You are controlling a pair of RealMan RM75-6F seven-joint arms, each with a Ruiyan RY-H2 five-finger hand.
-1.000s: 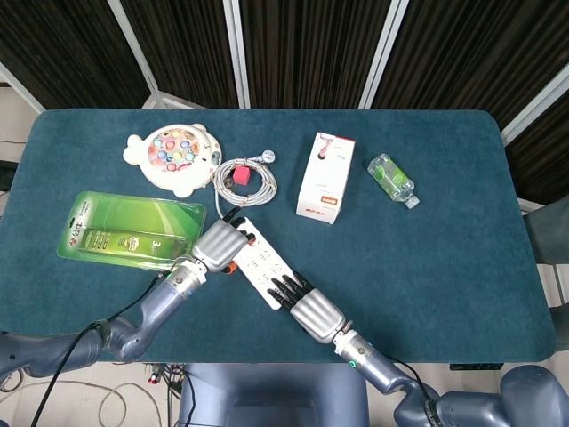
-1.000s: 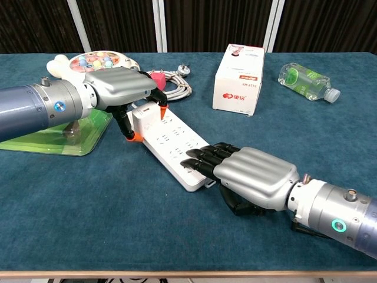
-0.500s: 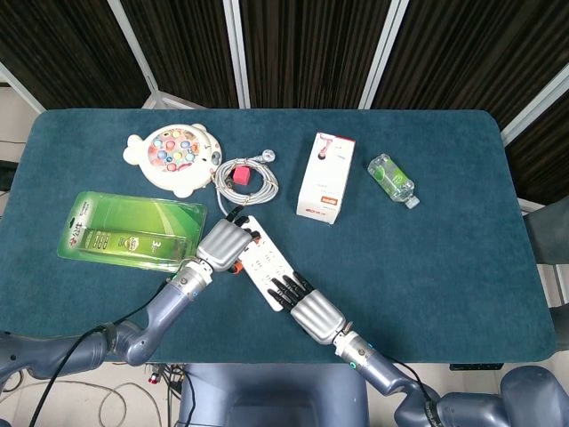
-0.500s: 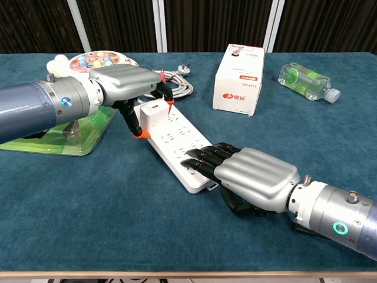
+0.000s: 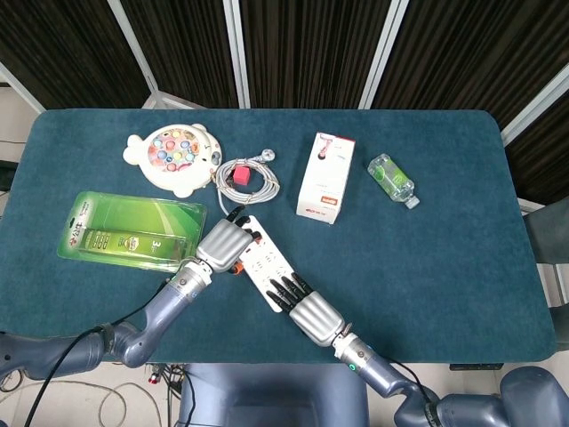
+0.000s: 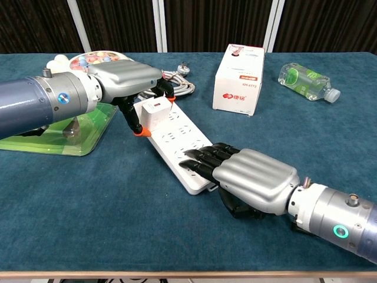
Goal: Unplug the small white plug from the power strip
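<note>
The white power strip [image 6: 177, 140] lies slantwise on the blue table [image 5: 427, 249]. The small white plug [image 6: 154, 111] stands in the strip's far end. My left hand [image 6: 121, 79] reaches over that end and pinches the plug: the orange-tipped thumb is at its near left side and the fingers are behind it. My right hand [image 6: 253, 180] lies palm down at the strip's near end, with its dark fingertips [image 6: 194, 160] resting flat on the strip. In the head view the plug shows between the left hand's thumb and fingers, and the right hand [image 5: 311, 313] covers the near end of the strip [image 5: 265, 262].
A green blister pack [image 5: 132, 229] lies left of the left hand. Behind the strip are a coiled grey cable with a red piece [image 5: 244, 178] and a fish-shaped toy [image 5: 173, 156]. A white box [image 5: 325, 176] and a small bottle [image 5: 391, 180] are at the back right.
The left hand has shifted a little right and away, and the plug end of the strip has swung with it. The right hand has barely moved.
</note>
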